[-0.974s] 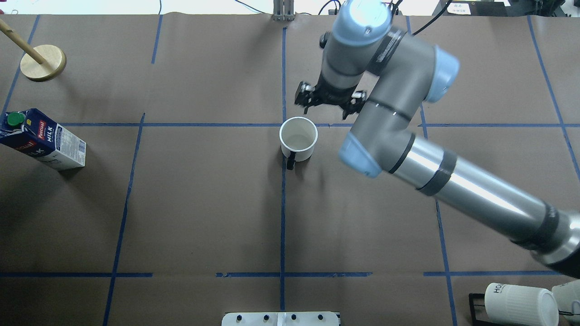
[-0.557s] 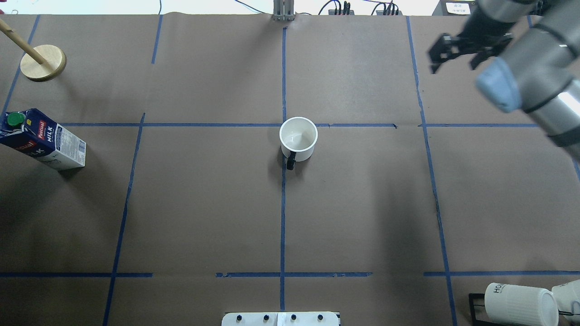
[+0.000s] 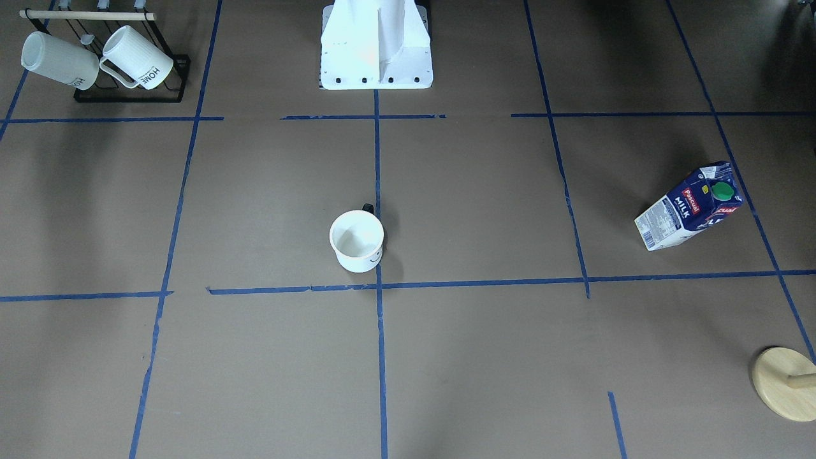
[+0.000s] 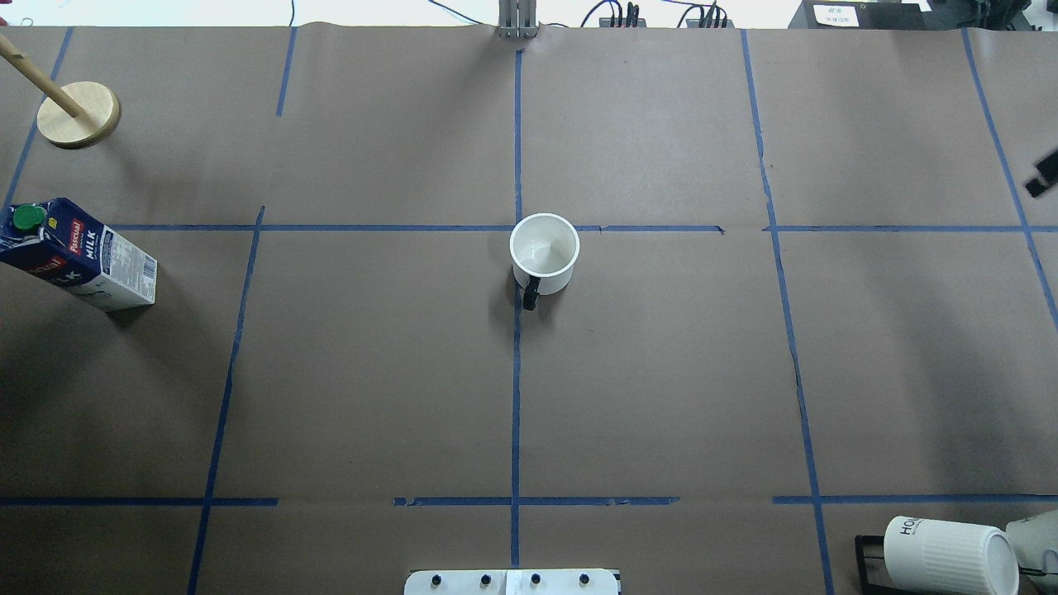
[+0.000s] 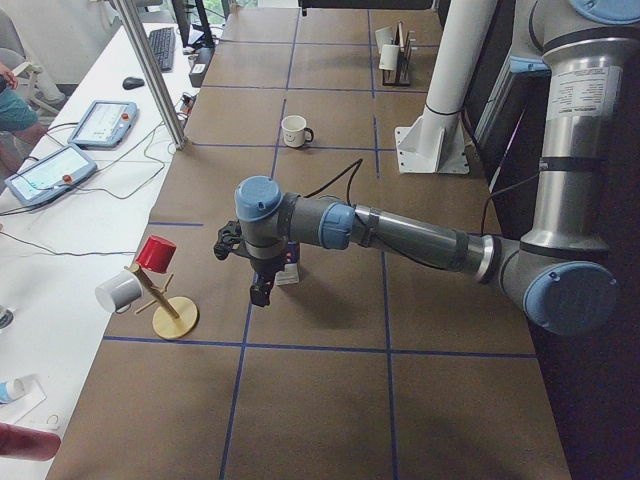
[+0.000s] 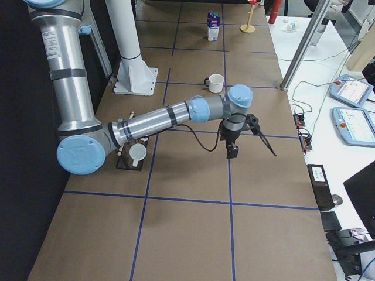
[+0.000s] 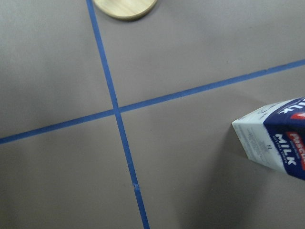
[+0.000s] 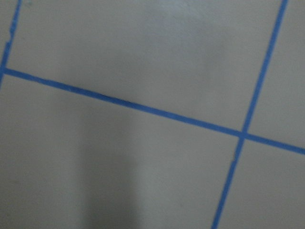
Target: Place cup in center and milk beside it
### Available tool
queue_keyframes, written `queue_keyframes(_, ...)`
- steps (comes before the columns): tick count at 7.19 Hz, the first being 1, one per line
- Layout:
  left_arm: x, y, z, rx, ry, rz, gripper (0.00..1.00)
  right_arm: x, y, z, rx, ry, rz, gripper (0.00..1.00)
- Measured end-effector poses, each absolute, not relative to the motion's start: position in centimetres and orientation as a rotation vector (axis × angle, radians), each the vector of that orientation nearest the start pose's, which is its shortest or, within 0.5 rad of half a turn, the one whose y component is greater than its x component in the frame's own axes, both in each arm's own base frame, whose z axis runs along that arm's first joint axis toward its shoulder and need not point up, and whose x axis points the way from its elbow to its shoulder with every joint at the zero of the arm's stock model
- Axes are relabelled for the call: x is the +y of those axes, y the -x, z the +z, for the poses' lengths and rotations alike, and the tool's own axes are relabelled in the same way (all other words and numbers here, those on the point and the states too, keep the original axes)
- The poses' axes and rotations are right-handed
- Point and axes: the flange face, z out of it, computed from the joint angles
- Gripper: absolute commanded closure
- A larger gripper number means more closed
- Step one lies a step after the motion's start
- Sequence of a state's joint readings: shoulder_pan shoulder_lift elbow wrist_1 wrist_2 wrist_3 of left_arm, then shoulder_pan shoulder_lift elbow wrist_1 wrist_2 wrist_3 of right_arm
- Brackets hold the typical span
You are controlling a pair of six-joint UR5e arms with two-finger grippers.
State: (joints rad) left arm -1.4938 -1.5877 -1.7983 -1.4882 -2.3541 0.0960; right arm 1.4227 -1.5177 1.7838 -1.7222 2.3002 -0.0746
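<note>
The white cup with the smiley face stands upright just beside the center crossing, its black handle over the blue line. The milk carton stands far to the left and shows at the right edge of the left wrist view. My left gripper hangs right beside the carton, and it is open. My right gripper is empty with its fingers spread, far to the cup's right. Only one dark tip of it shows in the overhead view.
A wooden mug stand stands at the far left, behind the carton. A black rack with ribbed "HOME" mugs sits at the near right corner. The white robot base is at the near edge.
My right arm has swung from just behind the cup to the right and almost out of the overhead view. The cup and the milk carton have not moved.
</note>
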Motion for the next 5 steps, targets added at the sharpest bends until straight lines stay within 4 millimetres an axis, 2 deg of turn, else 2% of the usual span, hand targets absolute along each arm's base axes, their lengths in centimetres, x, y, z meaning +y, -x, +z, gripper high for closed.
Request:
queue_keyframes(1, -50.5, 2.4, 53.8, 0.782, -0.172, 0.225, 0.00, -48.1, -2.6, 58.1, -0.729, -0.070, -0.241, 0.00)
queue_keyframes(2, -51.2, 2.3, 52.9, 0.784, -0.179, 0.206, 0.00, -45.2, -5.3, 60.8, -0.726, -0.058, -0.218, 0.00)
queue_keyframes(3, -52.1, 2.2, 51.5, 0.788, -0.182, 0.168, 0.00, -43.3, -7.1, 61.9, -0.725, -0.055, -0.187, 0.00)
queue_keyframes(4, -52.9, 1.8, 50.1, 0.795, -0.178, 0.119, 0.00, -42.7, -7.8, 61.7, -0.723, -0.059, -0.160, 0.00)
queue_keyframes(5, -53.4, 0.0, 48.5, 0.807, -0.159, 0.068, 0.00, -42.6, -8.0, 61.4, -0.724, -0.060, -0.143, 0.00)
